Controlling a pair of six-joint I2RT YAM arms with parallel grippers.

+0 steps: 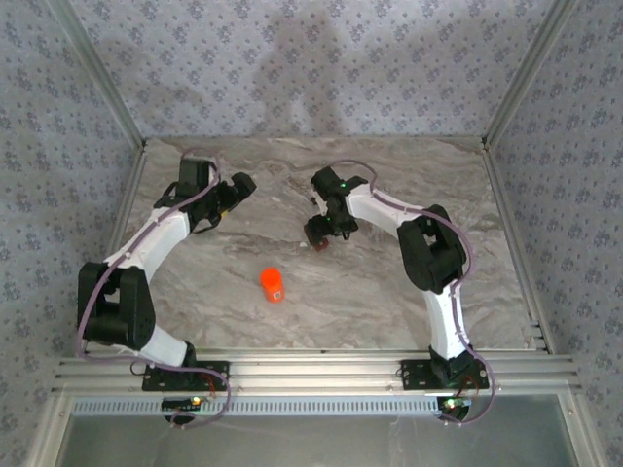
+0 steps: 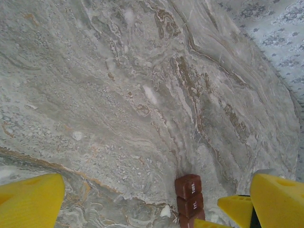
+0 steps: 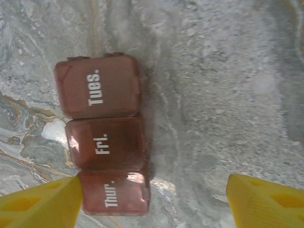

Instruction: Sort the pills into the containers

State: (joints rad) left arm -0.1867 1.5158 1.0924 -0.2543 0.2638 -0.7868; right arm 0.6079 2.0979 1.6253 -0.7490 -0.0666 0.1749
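The containers (image 3: 102,142) are a reddish-brown strip of three joined compartments, lids shut, marked Tues., Fri. and Thur. The strip lies flat on the marble table. My right gripper (image 3: 154,194) hangs over it, open. Its left finger (image 3: 42,204) is against the Thur. end, and the right finger stands far off over bare marble. In the top view the right gripper (image 1: 319,232) covers most of the strip. My left gripper (image 2: 156,192) is open with nothing between its fingers, and the containers (image 2: 189,190) show just ahead. A small white patch beside the strip is a flat marking in the marble.
An orange bottle (image 1: 273,284) stands on the table (image 1: 389,302) in front of the grippers, between the two arms. Patterned walls with metal posts close in the table at the back and sides. My left gripper (image 1: 237,187) sits back left.
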